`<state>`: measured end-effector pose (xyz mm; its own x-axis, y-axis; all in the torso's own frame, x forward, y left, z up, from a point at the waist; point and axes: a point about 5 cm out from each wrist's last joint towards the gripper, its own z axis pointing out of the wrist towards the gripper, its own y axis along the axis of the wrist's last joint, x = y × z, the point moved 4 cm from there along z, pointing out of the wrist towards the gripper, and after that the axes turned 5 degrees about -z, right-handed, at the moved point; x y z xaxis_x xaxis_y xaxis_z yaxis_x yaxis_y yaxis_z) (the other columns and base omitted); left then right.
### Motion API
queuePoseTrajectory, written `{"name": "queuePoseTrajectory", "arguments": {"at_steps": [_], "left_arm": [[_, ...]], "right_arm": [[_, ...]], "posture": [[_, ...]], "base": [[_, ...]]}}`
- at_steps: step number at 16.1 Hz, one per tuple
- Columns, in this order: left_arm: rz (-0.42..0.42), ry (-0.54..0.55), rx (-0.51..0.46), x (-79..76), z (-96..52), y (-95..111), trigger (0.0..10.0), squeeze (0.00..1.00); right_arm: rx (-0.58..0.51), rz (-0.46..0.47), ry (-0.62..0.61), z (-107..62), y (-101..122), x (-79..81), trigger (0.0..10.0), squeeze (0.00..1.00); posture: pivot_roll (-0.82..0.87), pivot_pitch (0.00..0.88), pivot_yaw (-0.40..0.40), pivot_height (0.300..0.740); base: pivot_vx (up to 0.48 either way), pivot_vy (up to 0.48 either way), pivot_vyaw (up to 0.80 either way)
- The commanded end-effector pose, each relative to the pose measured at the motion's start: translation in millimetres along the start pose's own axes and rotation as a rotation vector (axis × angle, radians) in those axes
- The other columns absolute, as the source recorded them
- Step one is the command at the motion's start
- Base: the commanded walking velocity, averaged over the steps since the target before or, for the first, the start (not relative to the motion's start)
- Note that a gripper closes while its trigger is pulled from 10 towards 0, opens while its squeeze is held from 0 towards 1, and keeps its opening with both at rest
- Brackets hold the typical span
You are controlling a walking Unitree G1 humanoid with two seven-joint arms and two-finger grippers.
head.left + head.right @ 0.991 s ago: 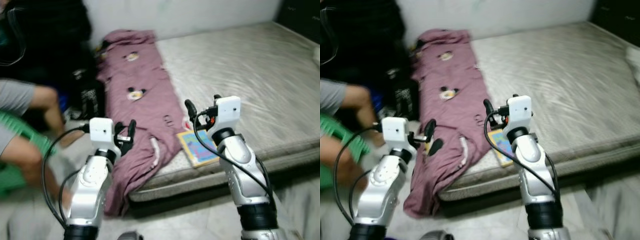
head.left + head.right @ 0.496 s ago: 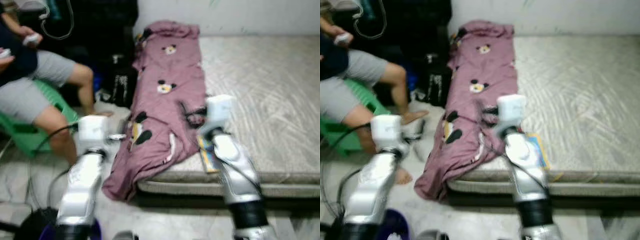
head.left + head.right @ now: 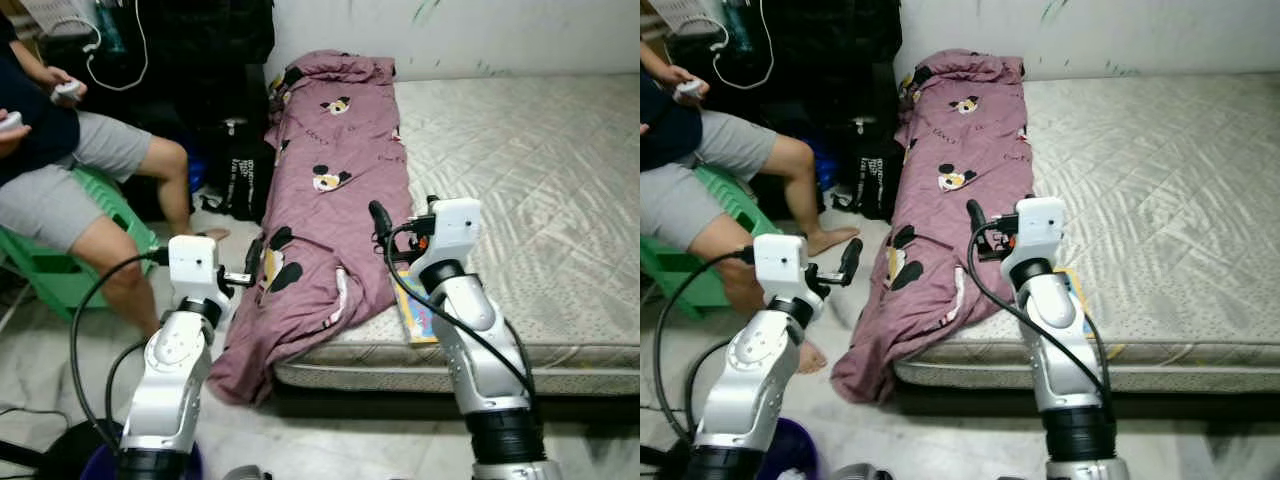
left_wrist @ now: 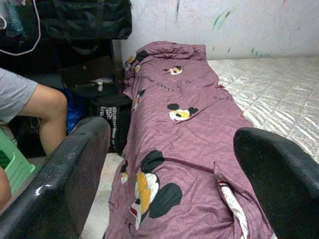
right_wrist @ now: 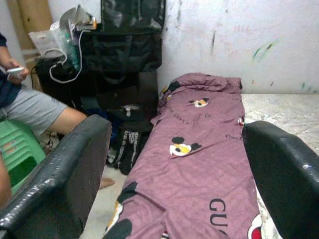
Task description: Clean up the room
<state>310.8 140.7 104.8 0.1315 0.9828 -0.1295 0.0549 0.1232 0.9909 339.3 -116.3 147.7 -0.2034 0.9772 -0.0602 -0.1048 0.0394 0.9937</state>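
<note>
Both hands were raised in front of the robot and held nothing. The left hand (image 3: 252,268) hovered over the floor beside the left edge of the bed, its two black fingers (image 4: 65,184) spread wide, and the wrist view looked between them along the long mauve quilted blanket printed with cartoon mouse faces (image 3: 325,190). The right hand (image 3: 385,222) hung above the front part of that blanket, near the front edge of the bed, its fingers (image 5: 60,184) likewise spread wide with the blanket showing between them. The blanket lay lengthwise along the left edge of the pale grey quilted mattress (image 3: 520,180), bunched at the far end against the scuffed white wall (image 3: 1120,30) and spilling over the front left corner down to the light tiled floor (image 3: 970,440). A flat colourful picture book (image 3: 418,308) lay on the mattress at its front edge, just beside the blanket and partly hidden by the right arm. To the left of the bed, a seated person in grey shorts (image 3: 60,190) sat on a green plastic stool (image 3: 50,270), with a small device held in a hand (image 3: 62,90) and a white cable hanging behind. Black bags (image 3: 240,170) stood on the floor between the person and the bed, under a dark stack against the wall.
</note>
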Motion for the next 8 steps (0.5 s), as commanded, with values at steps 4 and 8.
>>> {"name": "queuePoseTrajectory", "arguments": {"at_steps": [4, 8], "left_arm": [[0.016, -0.034, 0.007, 0.1, 5.4, 1.2, 10.0, 0.0], [0.016, -0.046, 0.001, -4.2, 10.1, 3.4, 10.0, 0.0]], "right_arm": [[-0.025, 0.008, -0.05, -2.9, 3.4, -4.5, 10.0, 0.0], [-0.021, 0.008, -0.059, -4.2, 0.5, -4.5, 10.0, 0.0]], "posture": [[-0.17, 0.0, 0.13, 0.74], [-0.16, 0.0, 0.123, 0.74]], "base": [[0.0, 0.0, 0.0], [0.0, 0.0, 0.0]]}}
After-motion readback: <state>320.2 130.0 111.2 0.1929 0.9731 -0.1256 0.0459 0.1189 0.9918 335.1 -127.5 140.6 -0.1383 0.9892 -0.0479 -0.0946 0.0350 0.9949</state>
